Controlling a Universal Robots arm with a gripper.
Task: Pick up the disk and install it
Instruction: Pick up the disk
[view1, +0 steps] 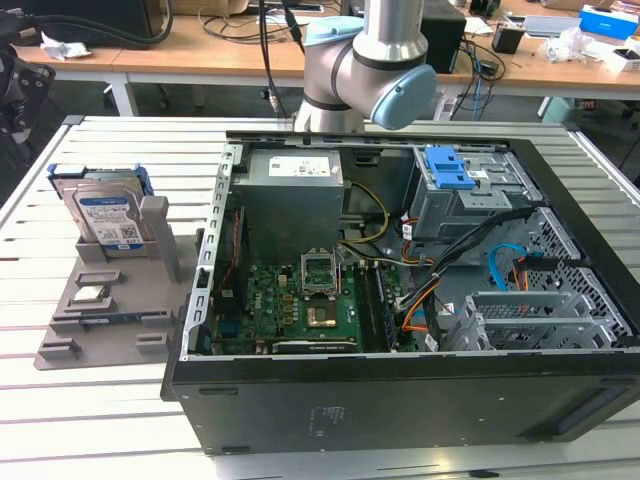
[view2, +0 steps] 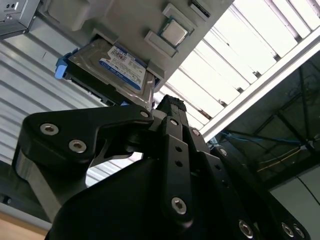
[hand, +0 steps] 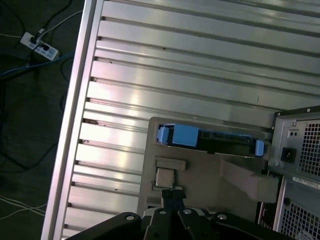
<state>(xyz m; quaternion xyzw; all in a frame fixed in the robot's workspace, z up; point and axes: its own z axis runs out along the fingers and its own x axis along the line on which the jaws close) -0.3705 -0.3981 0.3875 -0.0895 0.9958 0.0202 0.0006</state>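
Observation:
The disk (view1: 106, 216), silver-grey with a blue-and-white label and a blue frame, stands upright in a slot of the grey holder (view1: 110, 325) at the exterior view's left. In the second wrist view the disk (view2: 118, 68) shows its labelled face beyond my gripper (view2: 170, 106). In the first wrist view the disk (hand: 200, 136) shows its blue edge beyond my gripper (hand: 173, 196). The black fingers lie together with nothing between them, well apart from the disk. The arm (view1: 365, 70) rises behind the computer case.
An open computer case (view1: 400, 400) lies on the slatted metal table (view1: 110, 150), with a motherboard, cables and a blue latch on a grey cage (view1: 448, 170). A small square silver chip (view1: 92, 294) sits on the holder's base. Desks and cables stand behind.

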